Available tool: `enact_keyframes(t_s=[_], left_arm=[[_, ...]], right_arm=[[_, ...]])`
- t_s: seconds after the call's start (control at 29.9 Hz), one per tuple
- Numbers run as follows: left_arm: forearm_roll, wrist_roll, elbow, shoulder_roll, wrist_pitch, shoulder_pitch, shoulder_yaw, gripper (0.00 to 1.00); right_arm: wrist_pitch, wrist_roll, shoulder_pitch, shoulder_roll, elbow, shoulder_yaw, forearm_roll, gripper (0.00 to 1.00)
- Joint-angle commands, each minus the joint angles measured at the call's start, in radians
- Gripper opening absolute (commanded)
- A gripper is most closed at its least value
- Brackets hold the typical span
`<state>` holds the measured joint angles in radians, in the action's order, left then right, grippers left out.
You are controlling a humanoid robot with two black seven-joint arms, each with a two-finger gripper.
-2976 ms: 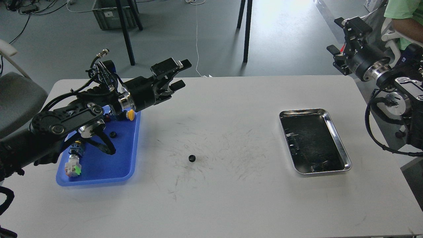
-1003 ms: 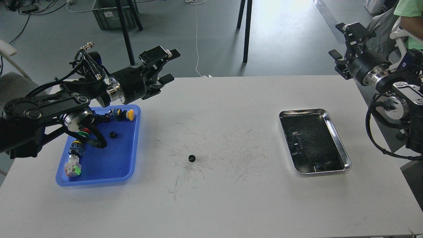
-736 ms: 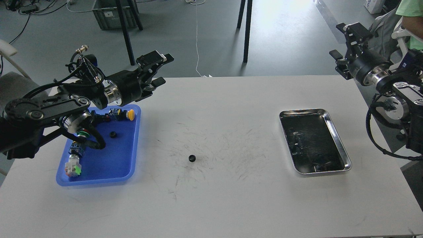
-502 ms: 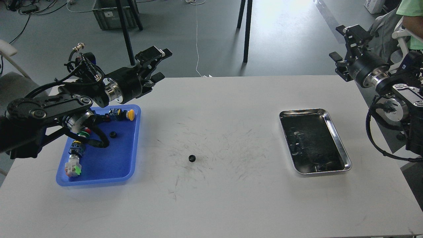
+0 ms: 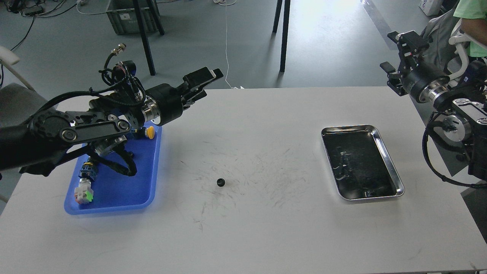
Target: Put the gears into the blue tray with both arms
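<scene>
The left gripper (image 5: 204, 84) has swung back toward mid-table, fingers apart (holding nothing); the loose gear (image 5: 220, 182) lies below it, far nearer than the right gripper (image 5: 400, 57).

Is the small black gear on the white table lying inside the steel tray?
No, the gear lies on the bare table between the blue tray and the steel tray, touching neither.
</scene>
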<state>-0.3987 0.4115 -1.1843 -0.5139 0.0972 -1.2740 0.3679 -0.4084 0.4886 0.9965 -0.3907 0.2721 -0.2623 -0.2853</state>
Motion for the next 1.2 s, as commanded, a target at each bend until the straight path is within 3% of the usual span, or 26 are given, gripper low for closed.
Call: enact_keyframes(t_s=[0.0, 0.2, 0.4, 0.57, 0.74, 1.17], left_arm=[[-0.034, 0.009, -0.02, 0.009, 0.009, -0.016, 0.065, 0.98], [-0.083, 0.0, -0.041, 0.028, 0.009, -0.025, 0.134, 0.98], [-0.195, 0.023, -0.138, 0.034, 0.018, -0.038, 0.209, 0.98], [-0.357, 0.03, -0.184, 0.09, 0.119, -0.068, 0.357, 0.97], [-0.476, 0.032, -0.173, 0.135, 0.2, -0.079, 0.434, 0.93], [-0.508, 0.032, -0.003, 0.247, 0.275, -0.074, 0.533, 0.81]], right_arm=[[0.002, 0.0, -0.019, -0.003, -0.004, -0.05, 0.002, 0.94], [0.022, 0.0, -0.067, 0.004, -0.005, -0.147, 0.002, 0.94], [0.023, 0.0, -0.104, 0.007, -0.002, -0.238, 0.002, 0.94], [0.034, 0.0, -0.124, 0.012, 0.001, -0.245, 0.002, 0.94], [0.036, 0.0, -0.131, 0.018, -0.001, -0.245, 0.002, 0.94], [0.037, 0.0, -0.131, 0.018, -0.001, -0.241, 0.002, 0.94]])
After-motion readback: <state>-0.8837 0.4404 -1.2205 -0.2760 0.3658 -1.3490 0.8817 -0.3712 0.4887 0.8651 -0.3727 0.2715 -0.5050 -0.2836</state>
